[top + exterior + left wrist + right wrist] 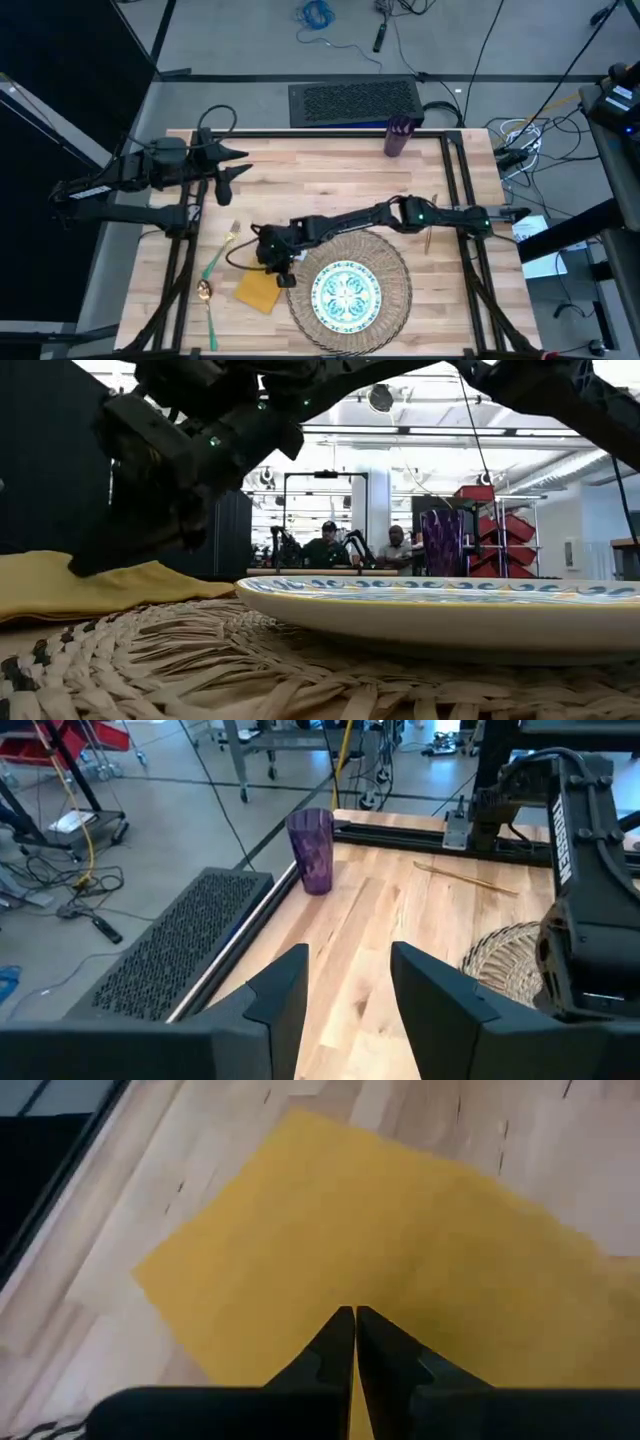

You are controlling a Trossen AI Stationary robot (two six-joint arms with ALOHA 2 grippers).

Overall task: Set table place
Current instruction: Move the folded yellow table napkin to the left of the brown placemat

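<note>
The right hand, fingers closed together, hovers over the yellow napkin beside the placemat; the left hand waits open above the table.

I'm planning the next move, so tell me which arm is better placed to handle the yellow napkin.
Right. The right pincer hangs directly over the napkin beside the placemat, fingers shut. The left pincer waits open at the table's far left corner, well away from it.

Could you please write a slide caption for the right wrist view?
Right gripper, fingers shut, poised over the mustard napkin on the table.
</note>
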